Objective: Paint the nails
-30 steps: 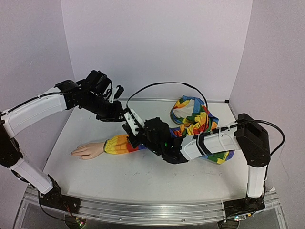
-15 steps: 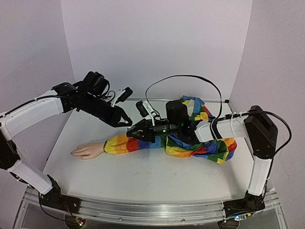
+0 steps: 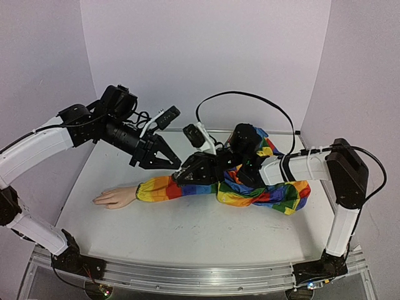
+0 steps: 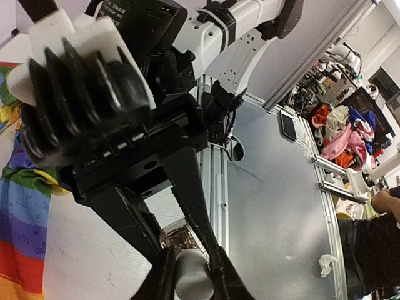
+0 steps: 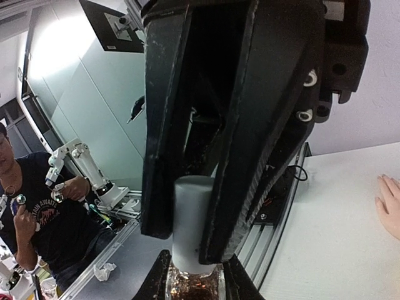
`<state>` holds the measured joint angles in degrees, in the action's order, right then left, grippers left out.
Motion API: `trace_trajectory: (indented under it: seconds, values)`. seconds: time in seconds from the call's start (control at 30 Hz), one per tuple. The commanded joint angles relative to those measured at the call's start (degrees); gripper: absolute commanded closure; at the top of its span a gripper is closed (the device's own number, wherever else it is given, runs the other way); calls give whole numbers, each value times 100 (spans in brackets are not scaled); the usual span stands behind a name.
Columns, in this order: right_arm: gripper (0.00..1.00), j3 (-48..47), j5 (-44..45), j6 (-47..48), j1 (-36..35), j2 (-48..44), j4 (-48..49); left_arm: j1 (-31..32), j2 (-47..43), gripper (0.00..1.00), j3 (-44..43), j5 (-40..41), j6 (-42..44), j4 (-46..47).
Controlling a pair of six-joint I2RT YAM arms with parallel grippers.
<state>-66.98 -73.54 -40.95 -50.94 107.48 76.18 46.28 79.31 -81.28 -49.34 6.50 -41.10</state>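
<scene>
Spilling looks the likeliest mishap to me. The small glass bottle (image 4: pixel 178 237) hangs in the air beyond the wrist end of the mannequin hand (image 3: pixel 114 198), over its rainbow sleeve (image 3: pixel 159 187). If the white cap (image 5: pixel 190 212) comes free with a jerk, or the bottle tips, polish could land on the fabric or the table (image 3: pixel 187 231). A slipping grip would drop it outright. The left tool (image 4: pixel 190 278) is clenched on the cap, and the right tool (image 5: pixel 197 278) is clenched on the glass body. The nails (image 3: pixel 99 200) sit at the hand's fingertips, well apart from both tools and too small to judge.
</scene>
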Motion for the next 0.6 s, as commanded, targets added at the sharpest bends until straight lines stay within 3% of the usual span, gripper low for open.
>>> trace_trajectory:
  seconds: [0.0,0.17,0.33,0.4,0.57]
  values:
    - [100,-78,930,113,-34,-896,2034,355,32,66,76,334,76,-455]
    - [100,624,1467,579,282,-1102,1882,284,-753,35,276,1579,-173,-280]
    - [100,1047,2319,1807,479,-1449,753,127,-1714,23,746,2175,-800,228]
    - [100,924,3134,2342,457,-1591,-315,128,-1947,19,920,2705,-1330,562]
    - [100,663,5950,3337,45,-1691,-1693,127,-1989,9,1231,3699,-3226,1484]
